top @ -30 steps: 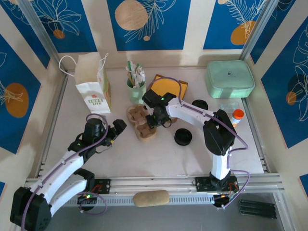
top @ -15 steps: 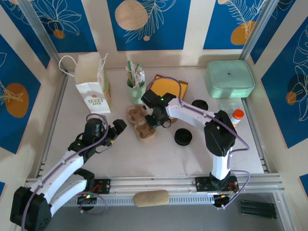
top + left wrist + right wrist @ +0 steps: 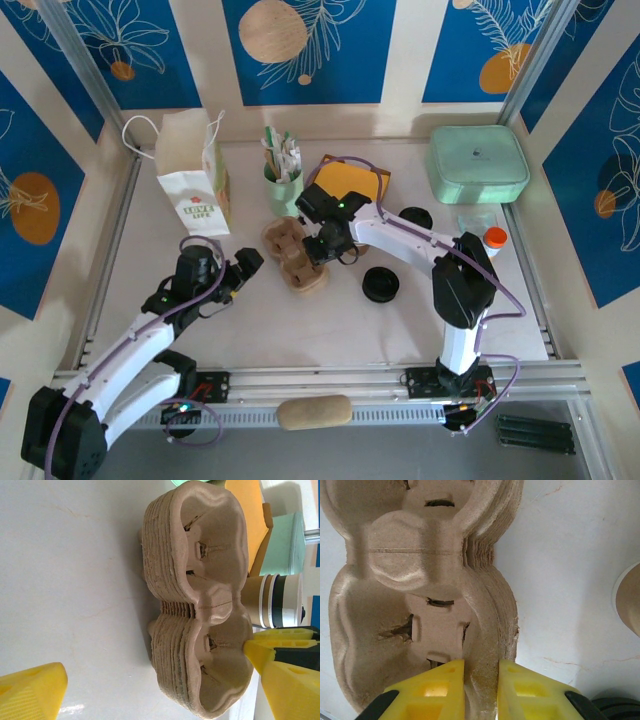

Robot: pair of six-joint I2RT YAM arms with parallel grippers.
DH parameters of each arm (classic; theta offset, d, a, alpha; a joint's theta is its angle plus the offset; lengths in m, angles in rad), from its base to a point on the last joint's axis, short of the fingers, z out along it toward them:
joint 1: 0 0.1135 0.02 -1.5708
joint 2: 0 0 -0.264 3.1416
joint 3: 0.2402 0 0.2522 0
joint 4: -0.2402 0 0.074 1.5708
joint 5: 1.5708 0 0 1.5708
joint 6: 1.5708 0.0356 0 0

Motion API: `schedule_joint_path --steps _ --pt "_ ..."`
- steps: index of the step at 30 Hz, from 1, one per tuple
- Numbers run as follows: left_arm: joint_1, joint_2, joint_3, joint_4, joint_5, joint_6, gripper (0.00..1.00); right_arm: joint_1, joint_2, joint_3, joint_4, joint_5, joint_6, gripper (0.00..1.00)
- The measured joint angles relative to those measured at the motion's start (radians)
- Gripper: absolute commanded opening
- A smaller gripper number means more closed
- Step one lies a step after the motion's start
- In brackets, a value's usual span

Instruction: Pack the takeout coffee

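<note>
Right arm stretches leftward, right claw [image 3: 481, 680] pinching the cup carrier [image 3: 415, 585] at its rim. Left claw [image 3: 247, 264] gapes wide, empty.

Cup [image 3: 272, 600] is brown (white, dark bands), carrier [image 3: 200, 605] tan.

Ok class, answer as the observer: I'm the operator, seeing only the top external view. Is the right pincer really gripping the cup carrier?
Observer: Yes; in the right wrist view the right pincer pinches the rim wall of the cup carrier.
Operator: One carrier or several?
Observer: Several, nested; the left wrist view shows their layered edges.
Operator: And the coffee?
Observer: The takeout coffee stands upright just beyond the carrier, near that pincer.
</note>
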Motion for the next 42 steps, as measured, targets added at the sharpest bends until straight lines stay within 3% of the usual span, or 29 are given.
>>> schedule_joint_path --steps 7,14,24,34,42 --pt "0.0 0.034 0.004 0.015 0.031 0.0 1.0 -0.028 -0.006 -0.042 0.02 -0.031 0.019 0.16" --pt "-0.005 0.123 0.066 0.084 0.122 -0.013 0.94 -0.083 -0.06 -0.08 0.051 -0.136 0.068 0.16" --pt "-0.087 0.204 0.122 0.172 0.153 -0.033 0.93 -0.128 -0.113 -0.123 0.107 -0.243 0.128 0.16" --pt "-0.141 0.282 0.123 0.232 0.153 -0.052 0.94 -0.129 -0.116 -0.153 0.137 -0.264 0.144 0.16" --pt "-0.142 0.286 0.124 0.235 0.146 -0.052 0.94 -0.12 -0.117 -0.166 0.141 -0.198 0.138 0.25"
